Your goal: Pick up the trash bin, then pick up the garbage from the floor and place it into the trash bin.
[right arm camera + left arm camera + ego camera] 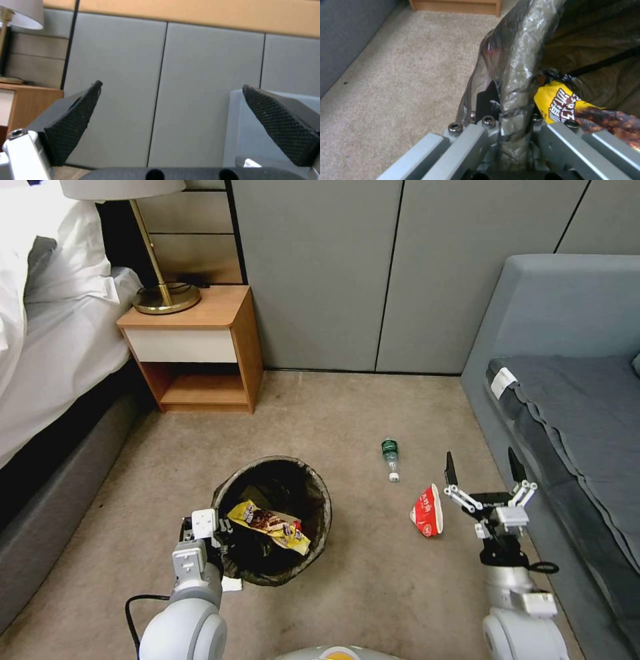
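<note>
The left gripper [513, 125] pinches the bag-covered rim of the trash bin [230, 493], which sits on the carpet with a yellow wrapper [267, 521] inside. The thin bag could slip and the bin could tip. The left wrist view shows that pinch up close. Farther right lie a green-labelled bottle [391, 457] and a red wrapper [427, 511]. The right gripper [481, 468] hangs wide open high above the floor.

The trash bin [280, 513] wears a glossy, crinkled plastic bag, and a shiny yellow foil wrapper [270, 523] lies inside. The carpet [347, 407] is matt and rough. The left tool [506, 117] shows brushed grey metal; the right tool [483, 467] has black pads [71, 122] (finely dimpled, rubbery-looking). The nightstand [200, 347] is smooth wood.
</note>
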Controlling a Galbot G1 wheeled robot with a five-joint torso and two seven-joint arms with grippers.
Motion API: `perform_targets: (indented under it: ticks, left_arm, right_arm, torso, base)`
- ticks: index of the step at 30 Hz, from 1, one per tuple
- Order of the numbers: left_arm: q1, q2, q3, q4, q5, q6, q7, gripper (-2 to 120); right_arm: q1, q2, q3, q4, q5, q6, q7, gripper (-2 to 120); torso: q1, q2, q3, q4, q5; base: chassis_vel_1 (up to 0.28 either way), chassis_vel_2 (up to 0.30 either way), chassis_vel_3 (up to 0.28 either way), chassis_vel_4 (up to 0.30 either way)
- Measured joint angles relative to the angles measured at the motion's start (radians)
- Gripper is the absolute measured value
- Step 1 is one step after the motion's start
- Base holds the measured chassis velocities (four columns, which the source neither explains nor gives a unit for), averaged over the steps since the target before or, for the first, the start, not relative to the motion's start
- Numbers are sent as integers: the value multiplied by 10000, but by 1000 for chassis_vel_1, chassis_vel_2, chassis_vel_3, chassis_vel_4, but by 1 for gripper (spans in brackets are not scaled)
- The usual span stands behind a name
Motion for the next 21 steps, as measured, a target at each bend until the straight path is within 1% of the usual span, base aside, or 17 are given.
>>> perform_targets:
  ticks: [1,2,3,6,7,11,12,13,15,16,17,19,20,21]
  left_arm:
    - [-1,-6,0,6,0,-1,0,0]
    - [-1,-6,0,6,0,-1,0,0]
    - [-14,-14,4,26,0,-1,1,0]
    - [-42,-50,66,61,48,-1,1,0]
    - [-42,-50,66,61,48,-1,1,0]
    - [-21,-61,106,36,73,-3,5,0]
    - [-21,-61,106,36,73,-3,5,0]
    - [-8,-52,104,27,73,-7,6,0]
    - [2,-43,99,2,72,-8,8,0]
    - [2,-43,99,2,72,-8,8,0]
    - [2,-40,87,-26,69,-8,9,0]
    - [2,-40,84,-52,68,-8,10,0]
    - [2,-40,84,-52,68,-8,10,0]
    - [2,-41,81,-95,69,-8,11,0]
  right_arm:
    - [163,-22,-57,-34,39,-272,45,100]
    - [163,-22,-57,-34,39,-272,45,100]
    - [377,-45,-133,-102,100,-635,99,100]
    - [999,-169,-452,-401,436,-2150,255,100]
    - [999,-169,-452,-401,436,-2150,255,100]
    - [1664,-348,-779,-825,1007,-3776,498,100]
    - [1664,-348,-779,-825,1007,-3776,498,100]
    - [1973,-427,-886,-1114,1132,-4418,591,100]
    - [2218,-479,-965,-1395,1157,-4800,613,100]
    - [2218,-479,-965,-1395,1157,-4800,613,100]
    - [2550,-559,-1062,-1816,1161,-5320,615,100]
    - [2776,-623,-1127,-2149,1204,-5738,587,100]
    - [2776,-623,-1127,-2149,1204,-5738,587,100]
    - [3105,-730,-1233,-2673,1349,-6278,431,100]
  torso:
    - [0,0,0,0,0]
    - [0,0,0,0,0]
    - [-1,0,0,1,0]
    - [0,0,0,0,1]
    - [0,0,0,0,1]
    - [0,0,0,2,1]
    - [0,0,0,2,1]
    - [0,0,0,1,-1]
    - [0,0,0,1,1]
    - [0,0,0,1,1]
    - [0,0,0,1,0]
    - [-1,0,0,0,1]
    - [-1,0,0,0,1]
    - [0,0,0,0,-1]
  base:
    - [0,0,0,0]
    - [0,0,0,0]
    - [0,0,0,0]
    - [0,0,0,0]
    - [0,0,0,0]
    - [0,0,0,0]
    - [0,0,0,0]
    - [0,0,0,0]
    - [0,0,0,0]
    - [0,0,0,0]
    - [0,0,0,0]
    - [0,0,0,0]
    - [0,0,0,0]
    - [0,0,0,0]
